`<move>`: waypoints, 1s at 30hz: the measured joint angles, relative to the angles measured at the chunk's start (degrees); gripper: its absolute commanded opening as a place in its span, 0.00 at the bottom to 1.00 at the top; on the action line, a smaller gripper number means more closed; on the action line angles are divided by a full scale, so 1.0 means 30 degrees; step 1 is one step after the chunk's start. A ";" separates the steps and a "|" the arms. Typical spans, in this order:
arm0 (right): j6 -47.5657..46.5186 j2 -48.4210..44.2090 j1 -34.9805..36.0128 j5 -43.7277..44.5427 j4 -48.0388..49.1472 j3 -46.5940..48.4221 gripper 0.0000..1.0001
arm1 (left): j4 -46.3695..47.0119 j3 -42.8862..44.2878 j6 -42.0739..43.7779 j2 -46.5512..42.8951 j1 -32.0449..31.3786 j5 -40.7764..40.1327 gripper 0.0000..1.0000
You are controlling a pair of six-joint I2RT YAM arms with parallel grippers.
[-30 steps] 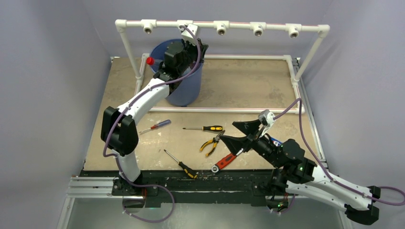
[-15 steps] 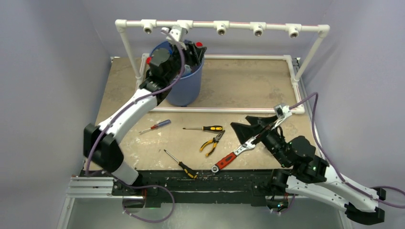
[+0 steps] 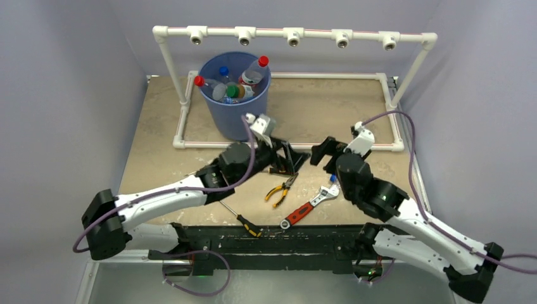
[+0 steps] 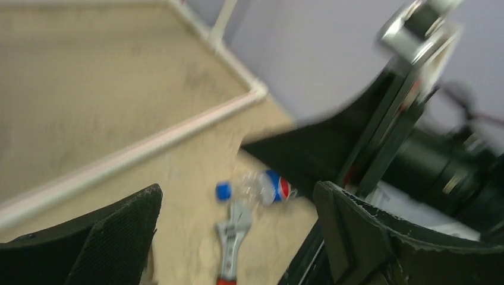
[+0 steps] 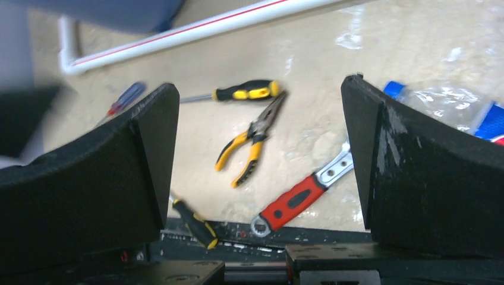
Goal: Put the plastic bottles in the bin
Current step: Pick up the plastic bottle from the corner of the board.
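Bin (image 3: pixel 231 123) (tall, round, blue, tapering to its base) upright at the far left of the table (image 3: pixel 152 145), within the left end of the white pipe frame (image 3: pixel 291 35); plastic bottles (image 3: pixel 252 75) heaped inside, with red, blue and green caps showing above the rim. One further bottle (image 4: pixel 264 187) (clear, blue cap, red-white-and-blue label) on its side on the table, just beside the head of the red-handled wrench (image 3: pixel 303 212) and close by the right arm's wrist; from overhead, little more than its blue cap visible. Left gripper (image 4: pixel 239 191) high over the middle of the table, well apart from the bin; fingers (image 4: pixel 101 237) spread wide, nothing between them; lying bottle and wrench framed in the gap in the left wrist view (picture blurred). Right gripper (image 5: pixel 261 89) likewise spread wide and empty, over the tools; lying bottle partly hidden behind one finger at the right edge of the right wrist view. Tools on the table toward the front edge: yellow-handled pliers (image 3: pixel 280 189) beside the wrench; yellow-and-black screwdriver (image 3: pixel 246 223) nearest the arm bases; second yellow-and-black screwdriver (image 5: pixel 246 92) just beyond the pliers; blue-and-red screwdriver (image 5: pixel 125 98) farther left, blurred. Grippers near one another yet apart; neither in contact with any bottle.
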 measured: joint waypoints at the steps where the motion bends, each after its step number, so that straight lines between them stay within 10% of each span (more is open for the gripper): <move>1: -0.0080 0.0459 -0.1552 -0.0831 0.0204 0.0022 0.99 | 0.0080 -0.0991 -0.0699 0.0255 -0.0189 -0.0423 0.99; 6: -0.0189 -0.0095 -0.7665 -0.3490 0.0831 -0.0867 0.99 | 0.0627 -0.5421 -0.5005 0.1231 -0.0648 -0.3140 0.99; 14: 0.0488 -0.3585 -0.8459 -0.4204 0.1537 -0.1100 0.99 | 0.2033 -0.4226 -0.7927 0.4903 -0.0991 -0.4357 0.99; 25: -0.0029 -0.9056 -0.8495 -0.6193 0.2397 -0.1246 0.99 | 0.4517 0.0780 -0.2681 1.2473 0.1362 0.6980 0.94; 30: -0.0452 -0.9435 -0.8495 -0.7315 0.1982 -0.1166 0.99 | 0.2586 0.1035 0.4954 1.2517 0.0634 0.8735 0.98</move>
